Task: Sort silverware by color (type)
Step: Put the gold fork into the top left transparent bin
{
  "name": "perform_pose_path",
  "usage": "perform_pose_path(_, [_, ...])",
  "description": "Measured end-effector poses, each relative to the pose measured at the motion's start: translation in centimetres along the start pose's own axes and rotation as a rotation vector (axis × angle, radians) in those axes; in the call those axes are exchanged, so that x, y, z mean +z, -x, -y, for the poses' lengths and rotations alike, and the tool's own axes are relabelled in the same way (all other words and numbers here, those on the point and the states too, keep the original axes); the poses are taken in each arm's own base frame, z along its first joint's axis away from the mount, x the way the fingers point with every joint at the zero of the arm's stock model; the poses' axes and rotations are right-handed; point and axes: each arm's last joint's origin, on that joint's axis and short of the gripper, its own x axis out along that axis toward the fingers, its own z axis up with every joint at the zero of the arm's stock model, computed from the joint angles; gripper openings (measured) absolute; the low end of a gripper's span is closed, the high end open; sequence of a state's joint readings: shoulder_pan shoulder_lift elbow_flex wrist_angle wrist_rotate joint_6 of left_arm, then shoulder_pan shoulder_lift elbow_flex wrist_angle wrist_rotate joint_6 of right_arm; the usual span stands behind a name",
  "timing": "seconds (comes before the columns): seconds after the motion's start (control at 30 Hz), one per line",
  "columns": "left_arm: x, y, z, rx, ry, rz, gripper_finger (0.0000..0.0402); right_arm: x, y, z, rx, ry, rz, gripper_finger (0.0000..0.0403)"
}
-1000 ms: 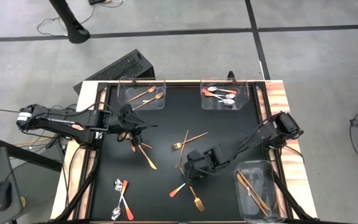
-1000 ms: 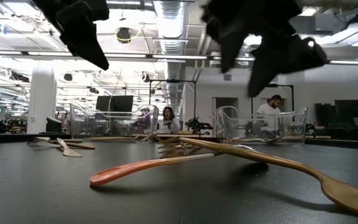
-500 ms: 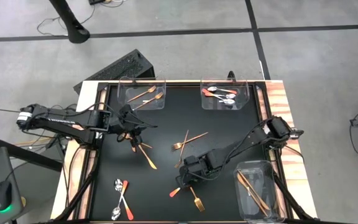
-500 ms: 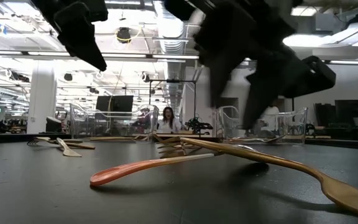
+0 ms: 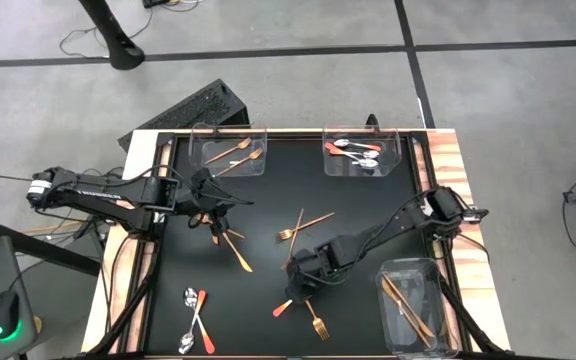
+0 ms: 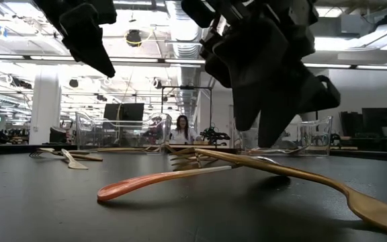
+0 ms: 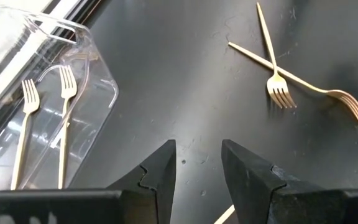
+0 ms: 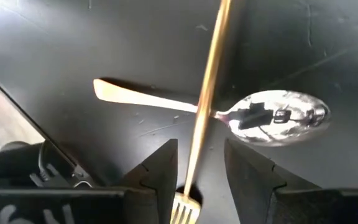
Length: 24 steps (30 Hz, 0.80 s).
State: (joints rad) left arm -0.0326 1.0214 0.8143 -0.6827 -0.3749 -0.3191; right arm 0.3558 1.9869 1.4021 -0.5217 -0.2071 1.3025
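the right gripper [image 5: 301,283] has come down over the last second and now hangs low over a red-handled spoon [image 5: 288,304] with a gold fork [image 5: 315,320] lying across it, near the table's front. its jaws stand parted, holding nothing; in the right wrist view the fork's handle [image 8: 207,87] runs up between the fingers [image 8: 157,171], over the spoon's neck. a pick looks close, though the crossing may hinder a clean grab. farther back, the left gripper [image 5: 215,208] hovers released above another fork [image 5: 236,250], while crossed forks [image 5: 303,228] wait mid-table and the far bins [image 5: 231,150] hold sorted pieces.
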Motion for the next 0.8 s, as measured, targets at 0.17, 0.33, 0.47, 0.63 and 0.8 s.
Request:
perform_pose_path(0.17, [-0.1, 0.0, 0.0, 0.005, -0.005, -0.013, 0.0118, 0.3, -1.0, 0.2, -0.008, 0.046, -0.017, 0.0152])
perform_pose_path(0.33, [-0.6, 0.0, -0.2, 0.017, 0.009, -0.063, 0.0118, 0.4, -2.8, 0.3, 0.022, 0.066, -0.078, 0.0152])
perform_pose_path(0.47, [-1.1, 0.1, -0.3, 0.027, 0.025, -0.109, 0.0118, 0.6, -3.4, 0.2, 0.050, 0.078, -0.078, 0.0143])
perform_pose_path(0.63, [-1.1, 0.1, -0.4, 0.029, 0.039, -0.114, 0.0118, 1.1, -3.2, 0.6, 0.032, 0.093, -0.086, 0.0092])
perform_pose_path(0.8, [-1.1, 0.1, -0.3, 0.029, 0.052, -0.113, 0.0118, 1.8, -3.0, 0.9, 0.041, 0.099, -0.109, 0.0020])
